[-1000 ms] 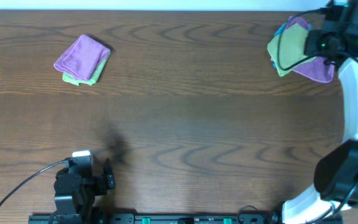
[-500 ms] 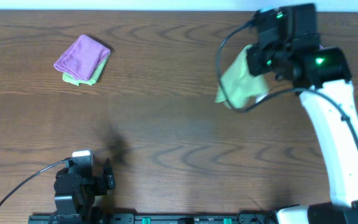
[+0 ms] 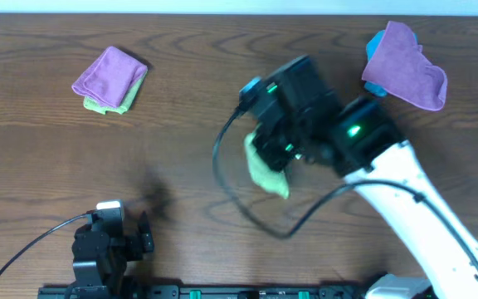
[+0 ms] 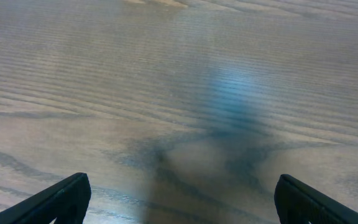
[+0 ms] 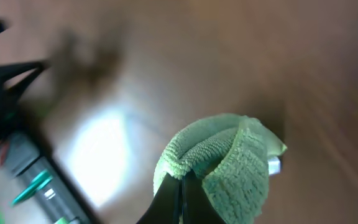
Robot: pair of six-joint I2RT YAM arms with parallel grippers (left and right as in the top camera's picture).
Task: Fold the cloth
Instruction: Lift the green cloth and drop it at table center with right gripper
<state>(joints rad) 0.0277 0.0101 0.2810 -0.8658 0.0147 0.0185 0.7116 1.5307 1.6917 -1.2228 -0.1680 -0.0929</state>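
The lime-green cloth (image 3: 265, 173) hangs bunched from my right gripper (image 3: 282, 158) above the middle of the table. In the right wrist view the cloth (image 5: 229, 162) drapes over the shut jaws (image 5: 180, 186), with its small white tag (image 5: 273, 165) at the right edge. My left gripper (image 4: 179, 202) is open and empty, low over bare wood; its arm rests at the table's front left (image 3: 106, 245).
A folded purple cloth on a green one (image 3: 109, 77) lies at the back left. A purple cloth (image 3: 405, 66) over a small blue cloth (image 3: 375, 43) lies at the back right. The table's front edge holds the arm mounts.
My right gripper has carried the green cloth from the back right pile toward the table's middle, leaving the purple and blue cloths behind. The left arm has not moved.
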